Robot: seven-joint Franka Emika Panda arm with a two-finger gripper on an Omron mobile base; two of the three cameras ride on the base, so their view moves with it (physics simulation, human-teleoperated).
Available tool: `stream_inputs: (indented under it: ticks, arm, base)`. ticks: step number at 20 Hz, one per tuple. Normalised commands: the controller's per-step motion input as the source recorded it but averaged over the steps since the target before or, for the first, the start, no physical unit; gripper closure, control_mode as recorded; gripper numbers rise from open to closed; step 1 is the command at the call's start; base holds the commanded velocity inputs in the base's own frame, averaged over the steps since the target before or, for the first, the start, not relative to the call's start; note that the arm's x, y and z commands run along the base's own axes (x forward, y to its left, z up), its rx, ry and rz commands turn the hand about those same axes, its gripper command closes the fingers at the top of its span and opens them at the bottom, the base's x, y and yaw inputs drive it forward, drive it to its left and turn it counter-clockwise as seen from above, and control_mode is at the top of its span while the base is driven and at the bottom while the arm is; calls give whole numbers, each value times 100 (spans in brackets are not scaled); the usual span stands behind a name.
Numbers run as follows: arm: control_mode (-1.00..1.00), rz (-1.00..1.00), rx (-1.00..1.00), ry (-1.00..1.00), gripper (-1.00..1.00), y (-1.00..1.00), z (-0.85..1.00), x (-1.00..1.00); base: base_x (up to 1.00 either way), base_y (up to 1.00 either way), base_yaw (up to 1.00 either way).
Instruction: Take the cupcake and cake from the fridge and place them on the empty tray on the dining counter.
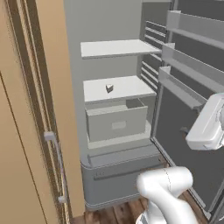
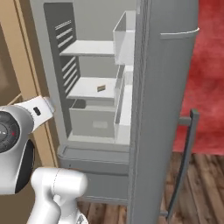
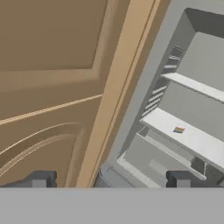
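Observation:
The fridge (image 1: 122, 173) stands open in front of me, with white shelves inside. The cake (image 1: 109, 88) is a tiny slice on the middle shelf; it also appears as the cake (image 2: 101, 88) and, with its coloured layers facing me, as the cake (image 3: 178, 130). My gripper (image 3: 110, 181) is open and holds nothing. It hangs well short of the fridge, facing the edge between the wooden panel and the fridge interior, with the cake up and to the right. The cupcake, the tray and the dining counter are out of view.
A tall wooden cabinet panel (image 1: 26, 131) flanks the fridge on the left. The open fridge door (image 1: 188, 74) with its racks stands on the right, close to my arm. A grey drawer (image 1: 116, 120) sits under the cake's shelf. The floor is wooden planks (image 2: 201, 188).

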Motion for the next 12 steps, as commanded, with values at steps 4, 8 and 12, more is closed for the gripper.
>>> stream_inputs:
  ticks: [4, 8, 12]
  arm:
    - [100, 0, 0, 0, -100, 0, 0, 0]
    - [100, 0, 0, 0, -100, 0, 0, 0]
    - [100, 0, 0, 0, -100, 0, 0, 0]
  base:
    - [100, 30, 0]
    - [100, 29, 0]
    - [100, 23, 0]
